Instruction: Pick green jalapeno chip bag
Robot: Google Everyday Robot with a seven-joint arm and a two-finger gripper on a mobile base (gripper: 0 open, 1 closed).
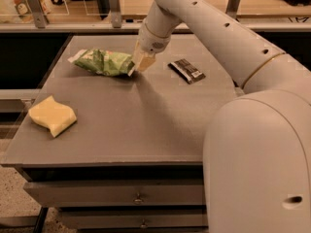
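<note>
The green jalapeno chip bag (101, 62) lies crinkled on the grey table at the back left, with its white sealed ends pointing left and right. My gripper (141, 62) comes down from the white arm and sits low over the table, right against the bag's right sealed end. The bag rests on the table surface. The contact between the gripper tip and the bag's end is partly hidden by the gripper itself.
A small dark brown flat wrapper (187, 71) lies right of the gripper. A yellow wavy sponge (52, 115) sits near the table's left edge. The grey table (146, 130) has drawers below. My white arm and base fill the right side.
</note>
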